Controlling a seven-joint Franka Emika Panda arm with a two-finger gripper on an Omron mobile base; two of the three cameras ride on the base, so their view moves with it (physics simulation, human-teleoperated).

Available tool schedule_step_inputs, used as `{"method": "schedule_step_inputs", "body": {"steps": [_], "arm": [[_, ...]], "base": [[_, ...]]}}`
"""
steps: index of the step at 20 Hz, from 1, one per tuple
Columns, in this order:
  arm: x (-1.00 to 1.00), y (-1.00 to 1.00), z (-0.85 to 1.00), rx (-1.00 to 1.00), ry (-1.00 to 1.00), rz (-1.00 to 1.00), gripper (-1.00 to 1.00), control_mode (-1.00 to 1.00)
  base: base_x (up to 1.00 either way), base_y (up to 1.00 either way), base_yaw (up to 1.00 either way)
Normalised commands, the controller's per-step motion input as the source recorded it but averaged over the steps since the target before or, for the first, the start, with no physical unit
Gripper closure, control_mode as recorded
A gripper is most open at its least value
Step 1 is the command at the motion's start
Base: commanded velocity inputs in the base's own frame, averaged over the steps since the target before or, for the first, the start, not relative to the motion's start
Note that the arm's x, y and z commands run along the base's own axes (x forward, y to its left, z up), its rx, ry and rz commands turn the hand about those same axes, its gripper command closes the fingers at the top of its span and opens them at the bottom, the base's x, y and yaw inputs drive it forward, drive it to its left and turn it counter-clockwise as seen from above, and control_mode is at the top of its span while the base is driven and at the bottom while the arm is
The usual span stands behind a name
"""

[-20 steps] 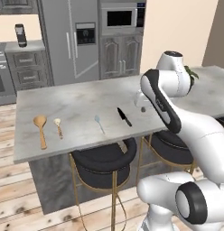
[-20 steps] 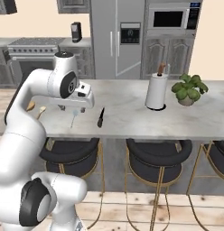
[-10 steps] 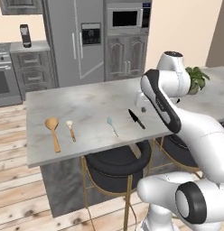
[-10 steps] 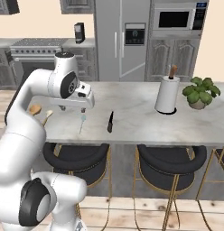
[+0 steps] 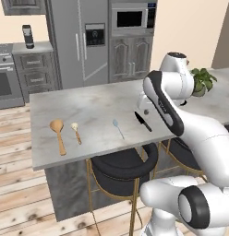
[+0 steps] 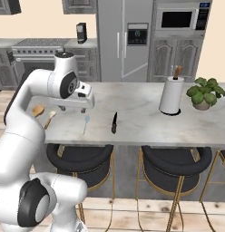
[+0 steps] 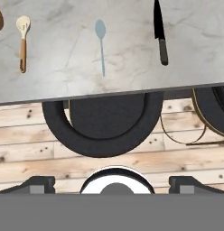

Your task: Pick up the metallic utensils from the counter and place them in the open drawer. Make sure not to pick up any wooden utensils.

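**Base has rolled along; four utensils lie in a row on the marble table**

Compared with a second ago, the whole scene sits further right in both base views: the base has driven, and the utensils keep their places on the table [image 5: 102, 108].

The pincer [image 6: 73, 107] hangs short of the near side of the table with its two fingers spread wide, grasping nothing.

The slab is light grey marbled stone on a dark grey base. On it, from one end, lie a large tan wooden spoon [image 5: 57, 131] with a round bowl, a shorter wooden-handled spoon [image 5: 76, 132] with a cream head, a thin pale blue spoon [image 5: 117, 128], and a slim dark knife [image 5: 143, 121] with a black handle. They lie apart, roughly parallel.

Black round stools [image 7: 107, 122] with gold legs stand under the table's edge on pale wooden floorboards. A paper towel roll [image 6: 171, 95] and a potted plant [image 6: 205, 93] stand at the far end.
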Motion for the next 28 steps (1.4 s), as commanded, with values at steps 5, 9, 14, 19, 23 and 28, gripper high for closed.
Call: {"method": "schedule_step_inputs", "body": {"steps": [5, 9, 14, 19, 23, 28], "arm": [[0.36, 0.03, -0.05, 0.0, 0.06, 0.0, -1.0, -1.0], [0.68, 0.24, -0.45, 0.0, 0.15, 0.05, -1.0, -1.0], [0.99, 0.68, -0.52, -0.09, 0.08, 0.05, -1.0, -1.0], [0.59, 0.19, -0.39, -0.07, -0.08, 0.02, -1.0, -1.0], [0.71, 0.18, -0.57, -0.14, -0.01, 0.0, -1.0, -1.0], [0.45, -0.04, -0.44, -0.05, 0.0, 0.02, -1.0, -1.0]], "base": [[0.0, 0.0, 0.0], [0.0, 0.0, 0.0], [0.0, 0.0, 0.0], [0.0, 0.0, 0.0], [0.0, 0.0, 0.0], [0.0, 0.0, 0.0]]}}
